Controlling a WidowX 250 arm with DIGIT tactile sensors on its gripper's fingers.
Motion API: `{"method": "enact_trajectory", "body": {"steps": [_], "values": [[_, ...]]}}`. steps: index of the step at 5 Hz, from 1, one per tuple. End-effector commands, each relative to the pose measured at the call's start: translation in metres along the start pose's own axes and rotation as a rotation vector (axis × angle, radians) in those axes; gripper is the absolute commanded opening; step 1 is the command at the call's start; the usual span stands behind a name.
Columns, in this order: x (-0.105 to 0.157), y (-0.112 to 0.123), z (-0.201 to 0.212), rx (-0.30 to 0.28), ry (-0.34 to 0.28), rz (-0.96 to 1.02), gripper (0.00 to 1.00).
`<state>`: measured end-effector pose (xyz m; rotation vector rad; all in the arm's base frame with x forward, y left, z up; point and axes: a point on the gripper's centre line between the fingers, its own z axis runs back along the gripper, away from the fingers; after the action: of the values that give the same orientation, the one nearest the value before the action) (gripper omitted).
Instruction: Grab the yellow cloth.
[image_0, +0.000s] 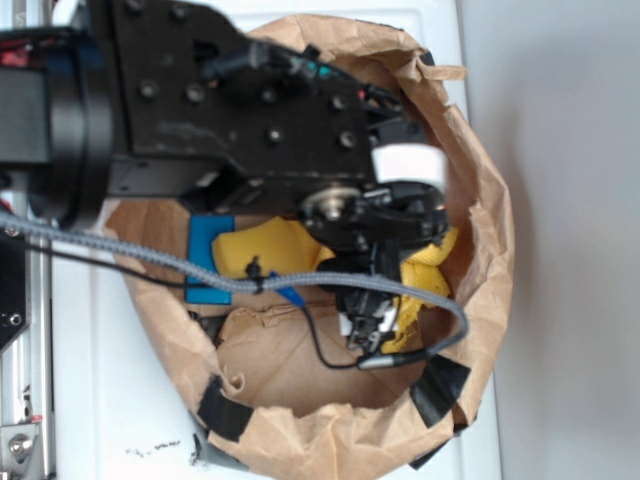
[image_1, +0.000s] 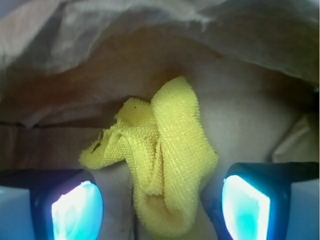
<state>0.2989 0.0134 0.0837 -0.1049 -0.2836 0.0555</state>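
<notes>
Closest to the wrist lens: two black fingers with glowing pale-blue pads (image_1: 77, 210), one at each lower corner, spread wide apart with nothing pinched between them. Gripper (image_1: 160, 210) therefore open, standing over the lower fold of the bright yellow terry cloth (image_1: 170, 165). Cloth bunched and twisted, rising from between the fingers toward the middle of that view, one rumpled corner trailing off to the left, lying on the brown paper floor of the bag. No clear contact between pads and fabric; too close to tell for certain.

From the exterior view: black robot arm (image_0: 230, 100) reaching across from the left into a crumpled brown paper bag (image_0: 480, 210) with its rim rolled open and strips of black tape (image_0: 225, 410) on its lower edge. Same yellow cloth (image_0: 270, 250) on the bag's floor, partly hidden under the arm's end, showing beside the right wall. Flat blue rectangular block (image_0: 210, 260) just left of a separate smooth yellow object, touching or nearly so. Grey braided cable (image_0: 150, 258) draped across the bag's opening. White surface (image_0: 110, 390) beneath the bag.
</notes>
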Motion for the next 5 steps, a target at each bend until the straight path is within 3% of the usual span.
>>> {"method": "enact_trajectory", "body": {"steps": [1, 2, 3, 5], "values": [[0.011, 0.010, -0.039, -0.001, -0.090, -0.098, 1.00], [0.003, 0.001, -0.049, -0.021, -0.112, -0.162, 1.00], [0.001, 0.001, -0.057, -0.002, -0.130, -0.145, 0.00], [-0.003, -0.002, -0.019, -0.047, -0.134, -0.118, 0.00]]}}
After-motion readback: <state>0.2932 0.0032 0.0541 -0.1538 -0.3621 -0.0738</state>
